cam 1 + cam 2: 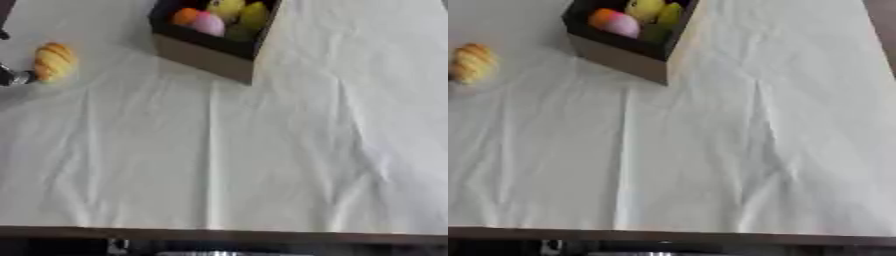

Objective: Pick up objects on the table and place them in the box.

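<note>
A white cloth (pixel 262 165) covers the table, creased, its near edge bare. Near the left edge lies a yellow-orange bread-like piece (pixel 54 61); the left hand (pixel 12 76) touches it, mostly out of view, so I cannot tell its fingers' state. At the far edge the box (pixel 206 55) holds coloured fruit-like things (pixel 220 17).

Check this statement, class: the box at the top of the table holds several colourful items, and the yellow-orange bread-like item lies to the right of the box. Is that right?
One detail is wrong. The yellow-orange bread-like item lies to the left of the box, near the table's left edge, as the left eye view shows. The box does hold several colourful items.
</note>
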You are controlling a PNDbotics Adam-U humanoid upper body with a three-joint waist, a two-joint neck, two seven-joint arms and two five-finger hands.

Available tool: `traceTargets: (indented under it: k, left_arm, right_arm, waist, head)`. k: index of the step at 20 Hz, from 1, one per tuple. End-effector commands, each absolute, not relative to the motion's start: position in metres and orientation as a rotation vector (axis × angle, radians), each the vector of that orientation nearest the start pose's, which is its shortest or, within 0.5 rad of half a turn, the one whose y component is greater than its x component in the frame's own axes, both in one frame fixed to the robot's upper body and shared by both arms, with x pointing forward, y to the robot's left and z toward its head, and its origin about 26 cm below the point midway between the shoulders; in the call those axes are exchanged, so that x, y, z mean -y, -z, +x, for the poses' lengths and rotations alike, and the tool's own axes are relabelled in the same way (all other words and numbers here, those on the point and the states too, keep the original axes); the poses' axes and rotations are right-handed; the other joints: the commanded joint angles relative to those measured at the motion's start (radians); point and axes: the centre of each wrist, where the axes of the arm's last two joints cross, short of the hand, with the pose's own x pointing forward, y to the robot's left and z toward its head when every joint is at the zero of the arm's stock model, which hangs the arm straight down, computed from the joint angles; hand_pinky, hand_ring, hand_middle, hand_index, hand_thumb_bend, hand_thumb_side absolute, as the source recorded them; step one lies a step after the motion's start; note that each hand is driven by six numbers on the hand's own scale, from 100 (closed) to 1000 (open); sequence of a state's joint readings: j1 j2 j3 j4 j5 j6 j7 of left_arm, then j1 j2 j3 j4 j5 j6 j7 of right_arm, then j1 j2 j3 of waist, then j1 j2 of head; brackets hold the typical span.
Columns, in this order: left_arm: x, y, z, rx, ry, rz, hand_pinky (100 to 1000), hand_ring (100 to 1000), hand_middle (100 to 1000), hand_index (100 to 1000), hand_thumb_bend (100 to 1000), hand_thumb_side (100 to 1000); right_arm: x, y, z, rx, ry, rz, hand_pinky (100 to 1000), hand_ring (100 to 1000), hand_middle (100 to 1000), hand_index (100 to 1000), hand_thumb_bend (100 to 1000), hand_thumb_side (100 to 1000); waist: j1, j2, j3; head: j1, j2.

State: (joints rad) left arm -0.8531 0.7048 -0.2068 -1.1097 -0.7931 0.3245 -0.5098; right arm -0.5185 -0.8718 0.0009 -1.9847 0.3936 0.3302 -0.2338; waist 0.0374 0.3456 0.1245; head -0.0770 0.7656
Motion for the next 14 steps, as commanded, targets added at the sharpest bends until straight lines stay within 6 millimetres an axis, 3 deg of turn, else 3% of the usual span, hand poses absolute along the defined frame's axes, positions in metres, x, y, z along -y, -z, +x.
traceTargets:
  k: [1,4,8,14]
  left_arm:
    - [-0.352,-0.247,0.452,1.011,1.041,1.066,831,884,814,900,495,456]
    - [-0.339,-0.241,0.464,1.027,1.047,1.007,825,880,812,895,491,491]
    - [-0.323,-0.236,0.474,1.031,1.068,0.981,831,886,814,874,508,468]
    - [-0.322,-0.233,0.478,0.97,1.062,1.092,843,895,824,870,525,423]
  right_arm:
    - [0.306,-0.333,0.289,2.174,-0.573,-1.362,826,713,662,778,100,631]
    - [0.305,-0.332,0.29,2.176,-0.572,-1.355,826,714,662,778,100,634]
    - [0.304,-0.332,0.29,2.176,-0.573,-1.348,827,714,661,778,100,642]
    - [0.305,-0.331,0.29,2.167,-0.57,-1.353,828,713,660,777,100,651]
  waist:
    - [0.003,-0.035,0.0]
    - [0.002,-0.035,-0.001]
    - [0.003,-0.033,-0.005]
    - [0.007,-0.028,-0.01]
  head:
    - [0.006,0.004]
    - [0.01,0.004]
    - [0.015,0.004]
    - [0.019,0.004]
